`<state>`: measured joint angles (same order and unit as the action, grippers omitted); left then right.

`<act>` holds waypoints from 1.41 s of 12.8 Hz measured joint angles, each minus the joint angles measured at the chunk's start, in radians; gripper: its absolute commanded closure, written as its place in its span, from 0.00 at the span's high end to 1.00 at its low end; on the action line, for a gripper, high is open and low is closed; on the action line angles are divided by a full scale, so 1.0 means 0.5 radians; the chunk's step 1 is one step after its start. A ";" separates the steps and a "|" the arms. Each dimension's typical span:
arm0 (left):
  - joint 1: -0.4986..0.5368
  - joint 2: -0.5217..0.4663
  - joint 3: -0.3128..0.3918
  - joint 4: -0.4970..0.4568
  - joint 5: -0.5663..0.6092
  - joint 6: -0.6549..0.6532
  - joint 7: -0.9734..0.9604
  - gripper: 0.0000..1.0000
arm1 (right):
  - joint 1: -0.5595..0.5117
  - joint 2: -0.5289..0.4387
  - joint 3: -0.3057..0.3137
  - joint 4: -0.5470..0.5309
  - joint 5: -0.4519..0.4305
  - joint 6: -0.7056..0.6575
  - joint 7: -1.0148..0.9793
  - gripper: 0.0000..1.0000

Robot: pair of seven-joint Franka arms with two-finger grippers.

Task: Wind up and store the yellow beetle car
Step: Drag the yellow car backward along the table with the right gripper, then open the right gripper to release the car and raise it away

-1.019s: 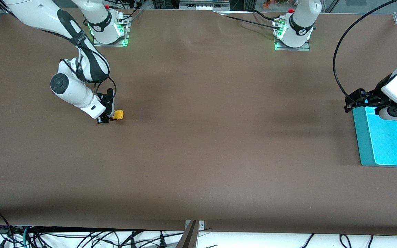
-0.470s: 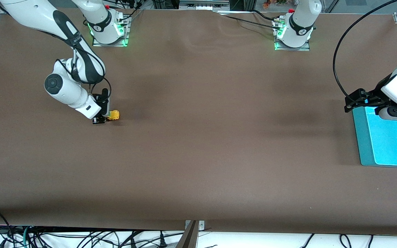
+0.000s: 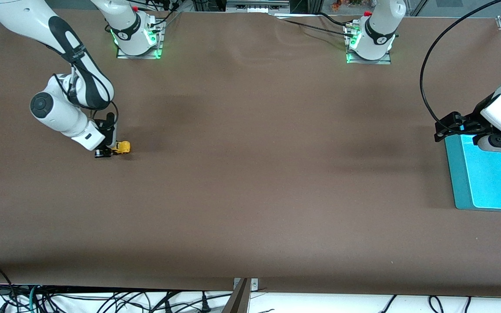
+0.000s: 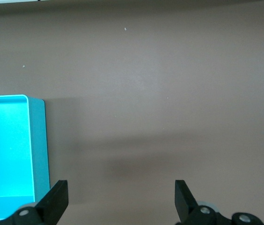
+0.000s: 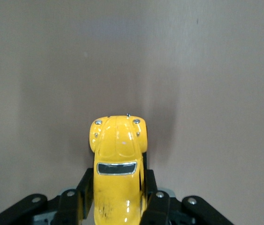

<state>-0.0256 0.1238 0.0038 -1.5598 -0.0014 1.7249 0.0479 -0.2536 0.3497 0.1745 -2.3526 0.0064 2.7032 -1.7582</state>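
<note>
Right gripper (image 3: 112,151) clamped on the yellow beetle car (image 3: 122,148), low on the worktop (image 3: 250,182) toward the right arm's end. Probably light, rigid, glossy and slippery; best pinched across its flanks. Left gripper (image 4: 121,199) wide open, empty, waiting over the teal tray (image 3: 459,182).

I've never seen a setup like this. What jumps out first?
A tiny yellow beetle car sits on the brown table toward the right arm's end, pinched in the jaws of the right gripper. At the other end, a bright teal tray glows, with the left gripper hanging open over its edge.
</note>
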 measured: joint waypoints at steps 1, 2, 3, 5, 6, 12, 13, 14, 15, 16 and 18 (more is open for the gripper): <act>-0.001 0.000 0.000 0.000 0.000 0.000 0.000 1.00 | -0.016 0.000 -0.022 0.001 0.000 0.008 -0.028 0.16; -0.001 0.000 -0.001 0.000 0.000 0.000 0.000 1.00 | -0.032 0.000 -0.040 0.001 0.000 0.015 -0.043 0.17; -0.002 0.000 -0.003 0.000 0.000 0.000 0.000 1.00 | -0.042 0.000 -0.056 0.002 0.000 0.020 -0.049 0.20; -0.003 0.000 -0.004 0.000 0.000 0.000 0.000 1.00 | -0.044 0.000 -0.069 0.005 0.001 0.022 -0.050 0.41; -0.003 0.000 -0.004 0.000 0.000 0.000 0.000 1.00 | -0.044 0.001 -0.070 0.006 0.001 0.022 -0.050 0.63; -0.005 0.000 -0.004 0.000 0.000 0.000 0.000 1.00 | -0.043 0.008 -0.035 0.264 0.003 -0.345 0.050 1.00; -0.005 0.000 -0.004 0.000 0.000 0.000 0.000 1.00 | -0.042 -0.001 -0.013 0.379 0.003 -0.505 0.093 1.00; -0.005 0.000 -0.005 0.000 0.000 0.000 0.000 1.00 | -0.041 -0.017 0.003 0.488 0.003 -0.635 0.128 1.00; -0.006 0.000 -0.004 0.000 0.000 0.000 0.000 1.00 | -0.041 -0.042 0.019 0.578 0.004 -0.740 0.169 1.00; -0.006 0.000 -0.005 0.000 0.000 0.000 0.000 1.00 | -0.041 -0.078 0.033 0.643 0.004 -0.823 0.237 1.00; -0.006 0.000 -0.005 0.001 0.000 0.000 0.000 1.00 | -0.041 -0.193 0.057 0.708 0.004 -0.933 0.403 1.00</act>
<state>-0.0286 0.1240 0.0015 -1.5593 -0.0014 1.7249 0.0479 -0.2739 0.2533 0.2031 -1.9984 0.0085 2.2365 -1.5568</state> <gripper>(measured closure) 0.000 0.000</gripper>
